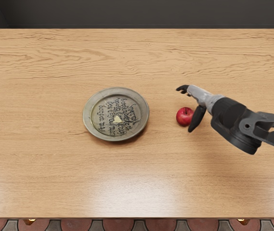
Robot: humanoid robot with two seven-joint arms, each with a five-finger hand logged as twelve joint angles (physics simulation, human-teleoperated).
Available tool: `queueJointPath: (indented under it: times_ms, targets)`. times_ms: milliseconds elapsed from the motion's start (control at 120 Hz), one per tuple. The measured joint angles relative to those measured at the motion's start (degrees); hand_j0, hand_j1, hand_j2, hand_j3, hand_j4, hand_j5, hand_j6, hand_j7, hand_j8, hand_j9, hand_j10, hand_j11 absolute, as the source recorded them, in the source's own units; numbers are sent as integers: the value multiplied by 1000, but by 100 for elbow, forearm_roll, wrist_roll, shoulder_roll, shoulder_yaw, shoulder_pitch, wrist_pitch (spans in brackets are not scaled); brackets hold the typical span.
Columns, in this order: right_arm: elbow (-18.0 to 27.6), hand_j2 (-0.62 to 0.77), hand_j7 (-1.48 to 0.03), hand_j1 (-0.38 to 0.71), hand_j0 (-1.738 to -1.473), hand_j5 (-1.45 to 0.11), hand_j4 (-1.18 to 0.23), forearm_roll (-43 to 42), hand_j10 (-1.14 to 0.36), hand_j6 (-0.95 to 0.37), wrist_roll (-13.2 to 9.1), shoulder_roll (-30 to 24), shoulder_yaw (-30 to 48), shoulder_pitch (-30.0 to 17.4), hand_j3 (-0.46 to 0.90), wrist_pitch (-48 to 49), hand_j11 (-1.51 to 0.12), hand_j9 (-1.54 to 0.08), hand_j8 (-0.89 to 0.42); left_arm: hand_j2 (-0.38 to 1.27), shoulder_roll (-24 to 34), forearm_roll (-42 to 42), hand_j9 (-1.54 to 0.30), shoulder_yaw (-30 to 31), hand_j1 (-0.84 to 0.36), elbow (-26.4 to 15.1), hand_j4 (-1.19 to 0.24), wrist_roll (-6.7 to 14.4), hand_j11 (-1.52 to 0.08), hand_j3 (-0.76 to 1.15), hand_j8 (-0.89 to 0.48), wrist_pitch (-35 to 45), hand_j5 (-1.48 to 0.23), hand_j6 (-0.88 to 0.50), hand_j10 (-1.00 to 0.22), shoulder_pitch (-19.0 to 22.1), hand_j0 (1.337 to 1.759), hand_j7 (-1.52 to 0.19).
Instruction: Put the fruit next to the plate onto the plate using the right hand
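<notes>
A small red apple [184, 116] lies on the wooden table, to the right of a grey round plate [92, 102] with dark script on its face. My right hand [190, 109] comes in from the right edge and sits just right of the apple. Its fingers are spread: one dark finger [183, 88] reaches out above the apple and the thumb [196, 120] hangs down beside the fruit's right side. The hand holds nothing. Nothing lies on the plate. The left arm does not show.
The wooden table [137, 183] runs across the whole view, with its front edge near the bottom and a dark wall behind its far edge. Between apple and plate is a short stretch of bare wood.
</notes>
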Motion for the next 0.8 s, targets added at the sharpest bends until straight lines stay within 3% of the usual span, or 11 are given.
queueJointPath:
  times_ms: [800]
  targets:
    - [-307,-72,-486,98,-1658,-487,-376,-194,-376,-377,0,262,-329,-67,0,-148,-487,-487,-377,46,0,0,-299,0,73,0,-230,0,-299,0,-230,0,-299,-230,-230,0,1658,-299]
